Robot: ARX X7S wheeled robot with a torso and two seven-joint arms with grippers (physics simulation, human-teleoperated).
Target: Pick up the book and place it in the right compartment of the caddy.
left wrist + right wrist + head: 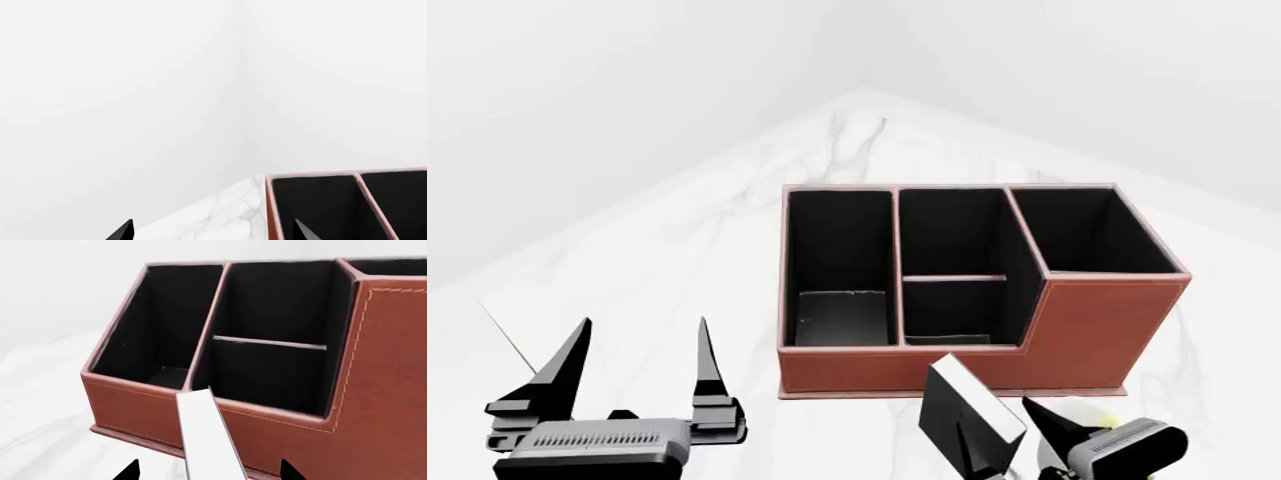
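With the book [968, 420] between its open black fingers, the right gripper [1021, 435] hangs low at the near right of the head view, just in front of the caddy [1068, 330]. The book sits tilted between the fingers, its white page edges facing up and its black cover below. In the right wrist view the white page edge [205, 440] runs up between the two fingertips toward the caddy's brown front wall [267, 425]. The right compartment [1088, 235], the tall end section, lies beyond and slightly to the right of the book, apart from it. The left gripper [641, 350] hovers spread wide and holding nothing over the marble table [654, 260], left of the caddy.
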